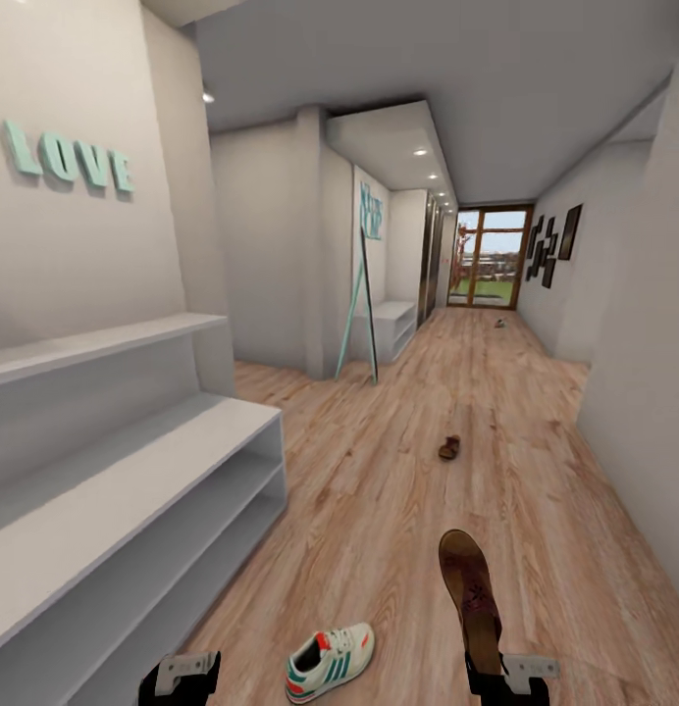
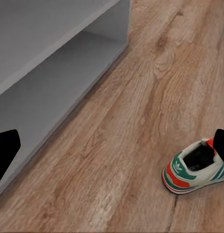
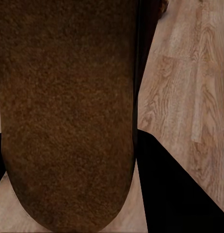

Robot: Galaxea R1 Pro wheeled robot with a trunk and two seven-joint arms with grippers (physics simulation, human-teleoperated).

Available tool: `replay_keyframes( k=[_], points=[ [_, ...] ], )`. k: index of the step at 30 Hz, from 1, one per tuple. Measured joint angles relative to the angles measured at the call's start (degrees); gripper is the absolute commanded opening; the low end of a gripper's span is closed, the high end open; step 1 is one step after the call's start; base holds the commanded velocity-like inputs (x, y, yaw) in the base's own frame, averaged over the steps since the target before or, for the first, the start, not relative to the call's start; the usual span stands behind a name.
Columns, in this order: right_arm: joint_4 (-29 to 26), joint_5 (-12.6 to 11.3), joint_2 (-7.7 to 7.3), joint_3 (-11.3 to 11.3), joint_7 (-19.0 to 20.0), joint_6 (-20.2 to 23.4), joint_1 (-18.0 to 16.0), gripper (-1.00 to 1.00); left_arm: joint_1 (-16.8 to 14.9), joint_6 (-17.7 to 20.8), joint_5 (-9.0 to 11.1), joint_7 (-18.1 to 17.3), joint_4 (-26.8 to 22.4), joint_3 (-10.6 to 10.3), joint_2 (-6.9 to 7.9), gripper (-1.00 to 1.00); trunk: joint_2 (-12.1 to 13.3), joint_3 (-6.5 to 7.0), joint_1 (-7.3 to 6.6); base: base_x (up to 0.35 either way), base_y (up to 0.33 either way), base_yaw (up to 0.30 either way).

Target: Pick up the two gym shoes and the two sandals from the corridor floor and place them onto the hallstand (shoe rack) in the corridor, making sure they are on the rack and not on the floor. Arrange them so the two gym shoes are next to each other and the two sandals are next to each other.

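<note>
Right claw [image 1: 501, 677] pinches a sandal [image 1: 469, 588], left claw [image 1: 180, 677] spread empty; swing left, set it flat on the rack [image 1: 133, 490], leaving room for its mate.

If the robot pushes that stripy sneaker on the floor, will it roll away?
Probably not. The sneaker rests on its flat sole on the wood floor, so it would likely slide rather than roll. It looks low with an open top, so a high push might not tip it sideways.
</note>
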Motion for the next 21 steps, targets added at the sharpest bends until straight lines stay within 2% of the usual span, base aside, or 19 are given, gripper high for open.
replay_keyframes(
  k=[10,21],
  points=[
    [-0.04,-0.05,0.00,-0.01,0.00,0.02,0.00,-1.00,0.00,-0.02,0.00,0.00,0.00,-0.01,0.00,1.00,0.00,0.00,0.01,0.190,0.186,-0.261],
    [-0.16,-0.07,0.00,-0.01,0.01,0.01,0.00,-1.00,0.00,0.01,0.01,0.00,0.00,-0.01,0.00,1.00,0.00,0.00,0.02,0.017,0.016,-0.233]
  ],
)
